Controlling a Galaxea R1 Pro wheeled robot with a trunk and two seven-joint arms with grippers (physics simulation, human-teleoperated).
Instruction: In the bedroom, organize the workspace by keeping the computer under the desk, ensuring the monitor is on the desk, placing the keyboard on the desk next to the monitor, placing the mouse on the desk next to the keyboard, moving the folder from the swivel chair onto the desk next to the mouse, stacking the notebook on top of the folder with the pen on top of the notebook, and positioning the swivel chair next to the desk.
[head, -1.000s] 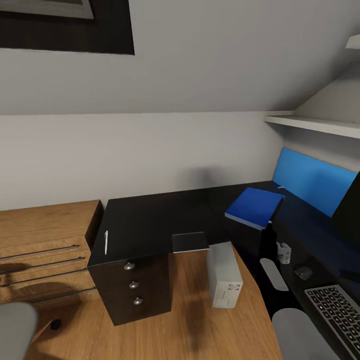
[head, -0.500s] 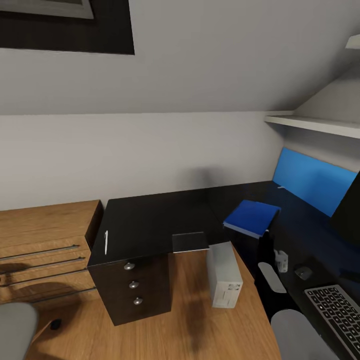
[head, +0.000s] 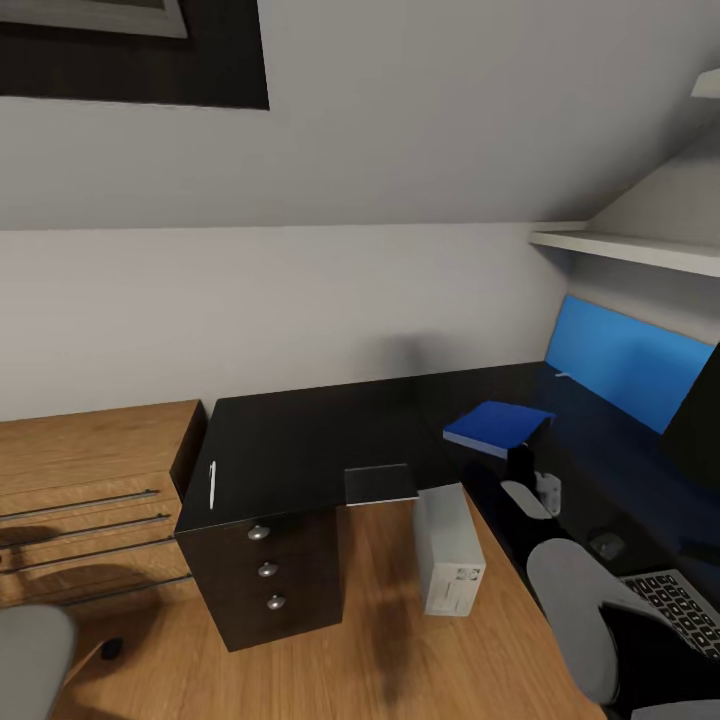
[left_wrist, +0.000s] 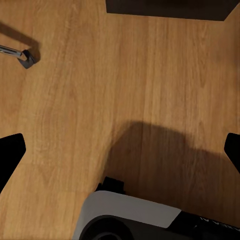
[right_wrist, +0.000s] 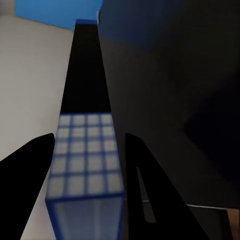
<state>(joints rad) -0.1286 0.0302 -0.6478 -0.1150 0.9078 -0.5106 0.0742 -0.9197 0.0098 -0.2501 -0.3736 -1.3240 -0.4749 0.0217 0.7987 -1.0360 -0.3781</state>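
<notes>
Your right tool (head: 527, 470) pinches the folder (head: 495, 425) over the worktop (head: 300, 440), with the mouse (head: 606, 545) lying nearer you.

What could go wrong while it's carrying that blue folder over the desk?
The right gripper pinches the folder by one edge, so it may sag or slip onto the desk. Setting it down beside the mouse could nudge the mouse or keyboard. The notebook overhangs the desk edge and could fall.
</notes>
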